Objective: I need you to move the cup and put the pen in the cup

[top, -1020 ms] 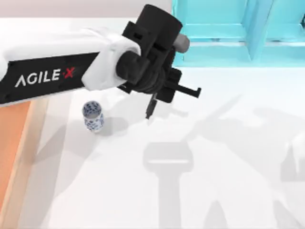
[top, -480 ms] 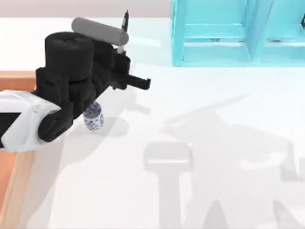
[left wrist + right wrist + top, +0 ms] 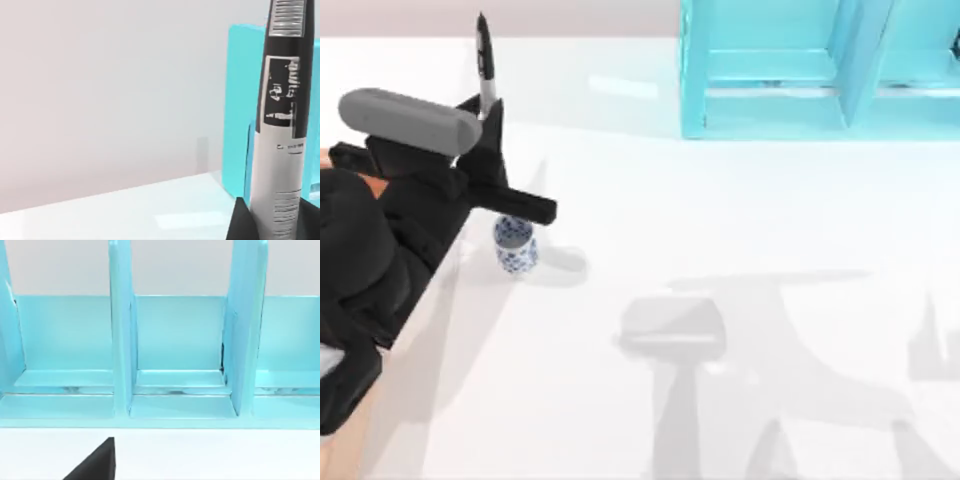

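Note:
The cup [image 3: 514,245], white with a blue floral pattern, stands upright on the white table at the left. My left gripper [image 3: 486,118] is just behind it and higher, shut on the pen [image 3: 482,55]. The pen's black tip points toward the table's far edge. In the left wrist view the pen [image 3: 282,130] fills the right side, showing its grey-white labelled band, with a black finger [image 3: 241,224] at its base. One black finger [image 3: 525,207] reaches over the cup's rim in the top view. A dark part of my right gripper [image 3: 97,465] faces the shelf.
A turquoise shelf unit [image 3: 770,110] with upright dividers stands at the far right of the table, and is close in front of the right wrist camera [image 3: 175,340]. An orange strip [image 3: 345,450] runs along the table's left edge, mostly under my left arm.
My left arm has swung left and back across the table with the pen. The pen pointed down at first and now points toward the far edge. The cup has not moved.

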Robot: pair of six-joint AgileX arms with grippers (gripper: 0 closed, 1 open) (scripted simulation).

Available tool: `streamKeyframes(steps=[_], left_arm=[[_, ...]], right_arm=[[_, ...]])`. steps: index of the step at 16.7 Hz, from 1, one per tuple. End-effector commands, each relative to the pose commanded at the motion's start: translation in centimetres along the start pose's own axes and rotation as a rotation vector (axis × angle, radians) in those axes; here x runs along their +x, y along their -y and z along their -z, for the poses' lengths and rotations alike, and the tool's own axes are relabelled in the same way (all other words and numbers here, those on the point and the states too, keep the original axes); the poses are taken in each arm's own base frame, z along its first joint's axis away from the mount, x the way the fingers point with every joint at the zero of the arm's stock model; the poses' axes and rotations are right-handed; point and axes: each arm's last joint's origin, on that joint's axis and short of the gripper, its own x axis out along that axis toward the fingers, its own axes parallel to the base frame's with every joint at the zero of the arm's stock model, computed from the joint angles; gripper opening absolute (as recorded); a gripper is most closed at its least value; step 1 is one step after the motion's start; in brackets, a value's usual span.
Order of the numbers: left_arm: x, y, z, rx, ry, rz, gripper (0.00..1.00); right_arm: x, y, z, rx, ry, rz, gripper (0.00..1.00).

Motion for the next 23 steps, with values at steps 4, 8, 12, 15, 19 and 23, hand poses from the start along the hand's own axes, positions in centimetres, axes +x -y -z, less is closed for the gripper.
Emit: streamKeyframes(steps=[4,8,12,15,19,23], left_arm=[[-2.6,-0.4,0.1,-0.019,0.095,-0.008,0.0],[-3.7,-0.6,0.2,-0.032,0.131,-0.009,0.0],[-3.8,-0.6,0.2,-0.033,0.133,-0.01,0.0],[-3.6,-0.5,0.2,-0.031,0.131,-0.005,0.0],[-1.8,-0.5,0.5,-0.033,0.144,-0.006,0.0],[0.2,-0.6,1.7,-0.033,0.127,-0.01,0.0]], right_arm=[[0.0,0.0,0.0,0.0,0.0,0.0,1.0],[0.0,0.0,0.0,0.0,0.0,0.0,1.0],[0.0,0.0,0.0,0.0,0.0,0.0,1.0],[0.0,0.0,0.0,0.0,0.0,0.0,1.0],[0.0,0.0,0.0,0.0,0.0,0.0,1.0],[0.0,0.0,0.0,0.0,0.0,0.0,1.0]])
